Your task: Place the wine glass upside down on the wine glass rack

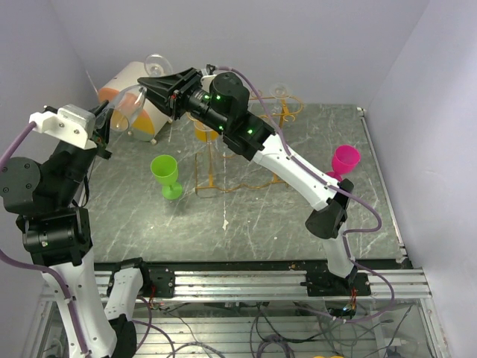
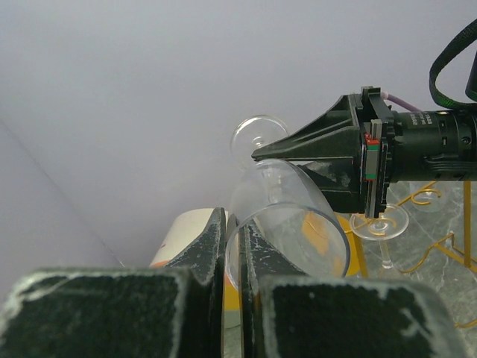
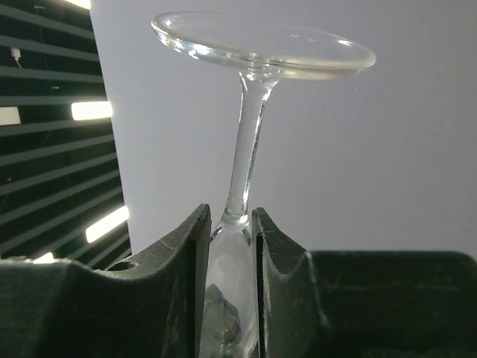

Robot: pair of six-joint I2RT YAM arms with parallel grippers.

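Observation:
A clear wine glass (image 1: 130, 101) hangs in the air above the table's back left, lying on a slant with its foot (image 1: 158, 63) toward the far wall. My left gripper (image 1: 112, 119) is shut on the rim of the bowl, one finger inside and one outside (image 2: 232, 224). My right gripper (image 1: 147, 80) reaches in from the right. Its fingers press both sides of the bowl's narrow end just under the stem (image 3: 231, 216), and the foot (image 3: 261, 43) stands beyond them. The wine glass rack (image 1: 216, 175), a thin orange-gold wire frame, stands mid-table under the right arm.
Another clear glass (image 1: 279, 91) hangs foot-up at the rack's far end. A green plastic glass (image 1: 165, 175) stands left of the rack, a pink one (image 1: 345, 160) at the right. A white and orange object (image 1: 153, 115) lies at the back left.

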